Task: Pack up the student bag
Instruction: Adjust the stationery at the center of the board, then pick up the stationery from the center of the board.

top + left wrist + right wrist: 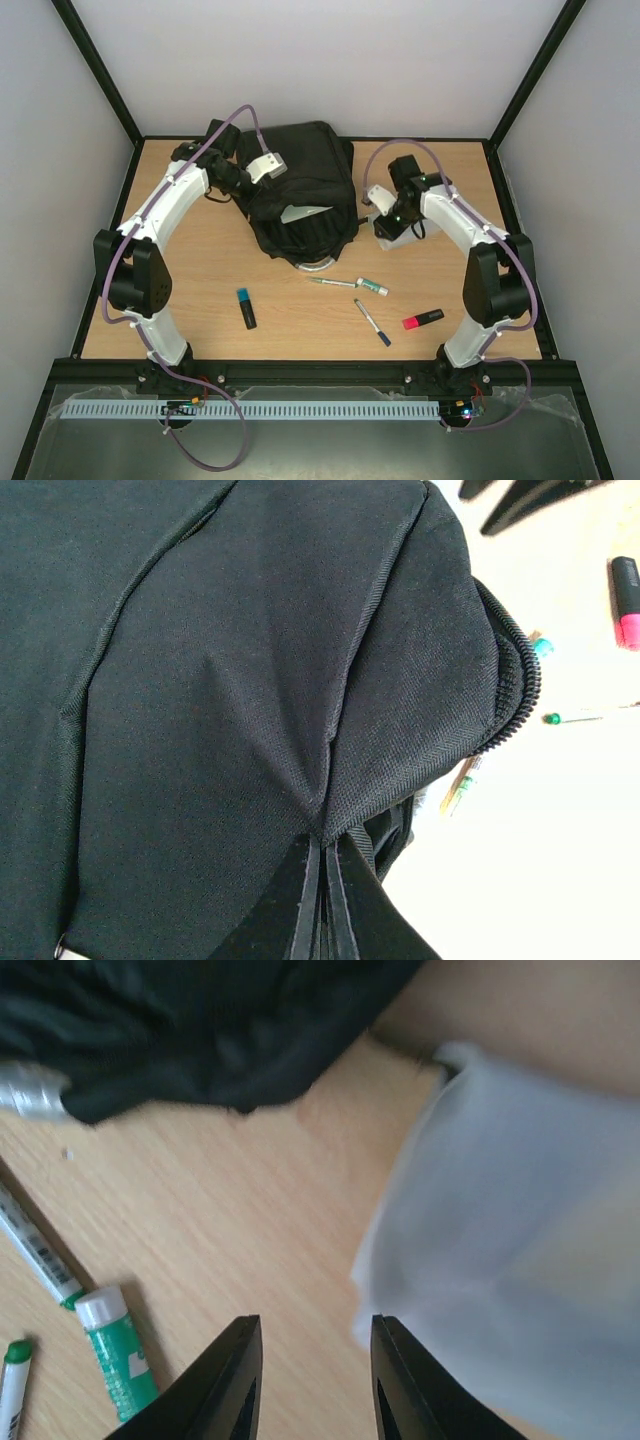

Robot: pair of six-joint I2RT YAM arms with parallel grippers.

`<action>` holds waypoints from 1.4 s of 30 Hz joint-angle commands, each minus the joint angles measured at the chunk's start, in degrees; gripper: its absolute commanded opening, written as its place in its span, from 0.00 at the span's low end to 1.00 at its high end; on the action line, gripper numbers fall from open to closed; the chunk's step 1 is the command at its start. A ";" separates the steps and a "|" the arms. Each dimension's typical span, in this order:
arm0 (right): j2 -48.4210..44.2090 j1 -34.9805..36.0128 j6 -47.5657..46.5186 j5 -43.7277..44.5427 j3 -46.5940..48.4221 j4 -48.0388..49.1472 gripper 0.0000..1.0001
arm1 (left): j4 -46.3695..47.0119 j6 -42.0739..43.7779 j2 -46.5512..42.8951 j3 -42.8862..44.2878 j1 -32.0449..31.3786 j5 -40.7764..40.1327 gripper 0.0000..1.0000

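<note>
Closest in the overhead view, a white slotted strip (pixel 300 410) runs just in front of the counter's (pixel 200 290) near edge, between the two arm bases. Loose stationery lies on the near half of the counter. A black marker with a teal cap (pixel 246 308) lies left of the middle. A thin green-capped pen (pixel 333 283) and a green-and-white stick (pixel 373 287) lie almost end to end near the centre. A white pen with a dark blue end sits just nearer than those two, and a pink highlighter (pixel 423 319) lies toward the near right corner.

The student bag (pixel 300 190) sits slumped at the middle of the far edge, its near side reaching about the counter's centre. The left arm (pixel 175 195) reaches in from the left onto the bag's left side. In the left wrist view the left jaws are together, pinching a fold of the black fabric, which gathers into creases running to their tips. A zip (pixel 520 680) gapes open along the bag's edge.

The right arm (pixel 455 215) bends toward the bag's right side, low over the counter. In the right wrist view the right jaws stand apart with bare wood between them, holding nothing. A whitish translucent pouch (pixel 500 1250) lies just beside the right-hand jaw; whether the two touch I cannot tell. Black bag fabric lies beyond the jaws, clear of them.
</note>
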 commanded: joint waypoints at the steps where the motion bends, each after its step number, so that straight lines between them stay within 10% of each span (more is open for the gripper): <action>1: 0.32 -0.86 -4.21 -1.22 9.82 -7.07 0.34 | -0.43 0.64 -0.97 0.69 -0.71 3.87 0.02; 13: 25.86 -8.05 -11.50 3.33 41.36 -21.27 0.49 | -1.11 1.39 -2.81 -0.89 -0.80 1.60 0.03; 27: 38.81 -9.73 -7.13 1.82 44.94 -25.06 0.66 | -1.30 1.61 -3.04 -1.44 -0.81 1.33 0.03; 42: 35.42 -9.81 1.14 -5.33 41.10 -21.88 0.01 | -1.03 1.35 -2.50 -1.53 -0.88 1.68 0.03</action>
